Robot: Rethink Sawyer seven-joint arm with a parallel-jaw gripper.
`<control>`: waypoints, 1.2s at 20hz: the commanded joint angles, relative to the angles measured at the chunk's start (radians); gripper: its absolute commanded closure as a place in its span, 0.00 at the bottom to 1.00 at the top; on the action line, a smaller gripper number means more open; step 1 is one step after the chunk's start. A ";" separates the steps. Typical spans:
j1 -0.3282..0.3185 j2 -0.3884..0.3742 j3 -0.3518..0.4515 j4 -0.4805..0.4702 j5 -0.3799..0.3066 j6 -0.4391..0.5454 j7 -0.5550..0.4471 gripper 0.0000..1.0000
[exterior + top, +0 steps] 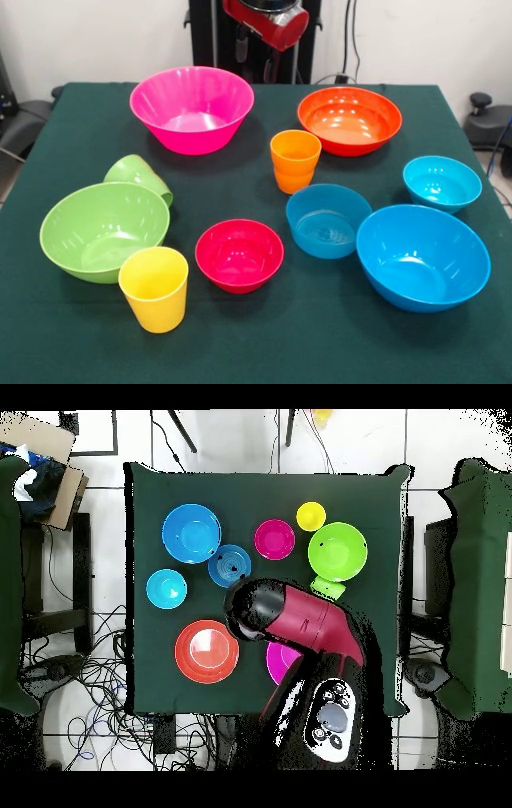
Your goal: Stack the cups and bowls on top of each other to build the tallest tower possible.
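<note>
Nothing is stacked and the gripper hangs high, its opening impossible to tell, so grasp the orange cup near table centre squarely, clear of the small blue bowl at its 5 o'clock.

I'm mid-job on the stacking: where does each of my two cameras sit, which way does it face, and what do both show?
Front view: across the table, facing the robot; only the red arm and the gripper's dark fingers show at the top edge, above the pink bowl.
Overhead view: above the table, looking straight down; the arm covers most of the pink bowl.
Shared: the green tablecloth, orange bowl, red bowl, yellow cup.
</note>
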 commanded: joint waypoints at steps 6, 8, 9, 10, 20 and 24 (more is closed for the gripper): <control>0.036 0.040 0.111 0.153 0.072 -0.186 0.185 0.00; 0.037 0.034 0.119 0.191 0.085 -0.230 0.184 0.00; 0.034 0.030 0.125 0.211 0.093 -0.251 0.181 0.00; 0.031 0.028 0.131 0.223 0.096 -0.268 0.175 0.00; 0.007 0.038 0.142 0.243 0.092 -0.312 0.126 0.00; -0.038 0.059 0.145 0.244 0.038 -0.368 0.059 0.00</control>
